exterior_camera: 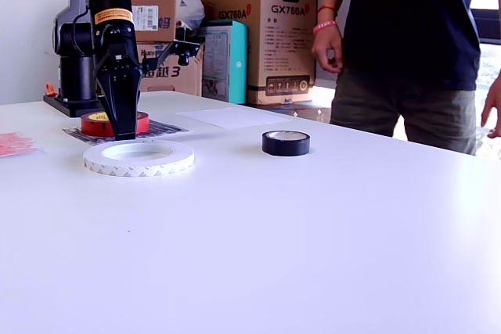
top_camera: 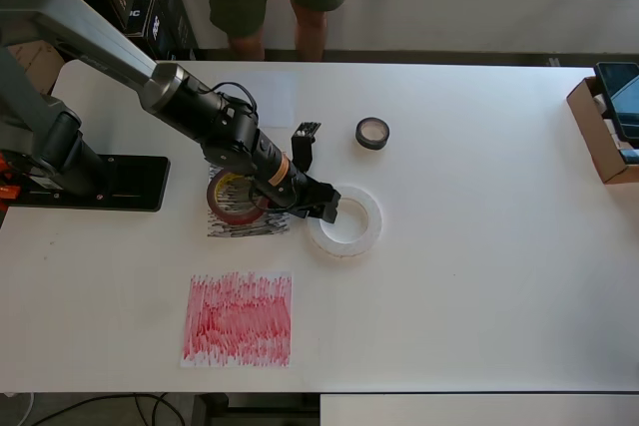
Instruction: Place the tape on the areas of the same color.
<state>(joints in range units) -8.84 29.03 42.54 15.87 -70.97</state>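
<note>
Overhead view
white ring [top_camera: 345, 220]: flat on the bare table [top_camera: 479, 276], off every sheet.
gripper [top_camera: 321, 203]: down at the ring's near wall, one finger seemingly inside the hole; whether it has pinched the wall I cannot tell.
red roll [top_camera: 233, 198]: lies on the black sheet [top_camera: 247, 220], the wrong colour.
red sheet [top_camera: 238, 318]: empty.
white sheet [top_camera: 262, 95]: faint, beyond the arm.
black roll [top_camera: 372, 133]: on bare table.

Exterior view
white ring [exterior_camera: 138, 157]: low, thin-walled, likely light and a little springy.
hold: across the wall, gently, or it may ovalise.
gripper [exterior_camera: 124, 132]: tips reach the ring's far rim; jaw gap hidden.
black roll [exterior_camera: 286, 142]: compact, stiffer.
</note>
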